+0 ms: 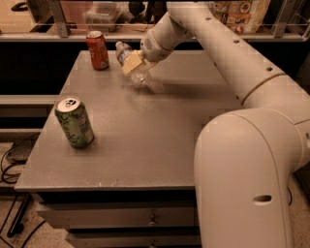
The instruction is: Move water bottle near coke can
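Note:
The water bottle [127,54] is clear and crinkled with a white cap. It is tilted, cap toward the upper left, over the far part of the grey table [145,131]. My gripper [133,63] is opening to release the water bottle around its middle. The bottle's lower end [140,80] is at or just above the tabletop. The coke can [97,50], red-orange with a silver top, stands upright near the table's far left edge, a short way left of the bottle's cap.
A green-patterned can [74,121] with a silver top stands upright near the table's left edge, toward the front. A rail and shelf with boxes [101,14] run behind the table. My white arm [252,160] fills the right side. Cables [9,167] lie on the floor at the left.

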Motion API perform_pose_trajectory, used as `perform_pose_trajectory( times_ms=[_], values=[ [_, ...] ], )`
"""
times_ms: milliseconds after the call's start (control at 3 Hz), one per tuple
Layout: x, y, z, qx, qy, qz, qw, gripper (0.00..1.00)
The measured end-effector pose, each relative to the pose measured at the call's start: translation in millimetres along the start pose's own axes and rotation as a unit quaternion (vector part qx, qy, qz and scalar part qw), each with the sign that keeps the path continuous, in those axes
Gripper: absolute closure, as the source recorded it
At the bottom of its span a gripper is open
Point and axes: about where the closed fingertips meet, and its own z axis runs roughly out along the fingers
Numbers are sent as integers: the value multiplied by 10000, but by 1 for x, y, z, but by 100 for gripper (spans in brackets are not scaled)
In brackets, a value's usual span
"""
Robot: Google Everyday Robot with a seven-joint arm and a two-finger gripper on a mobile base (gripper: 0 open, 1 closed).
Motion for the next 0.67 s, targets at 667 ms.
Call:
perform_pose_trajectory(
  times_ms=[667],
  values=[
    [-11,15,4,-231,-107,-132,9996,0]
  ],
)
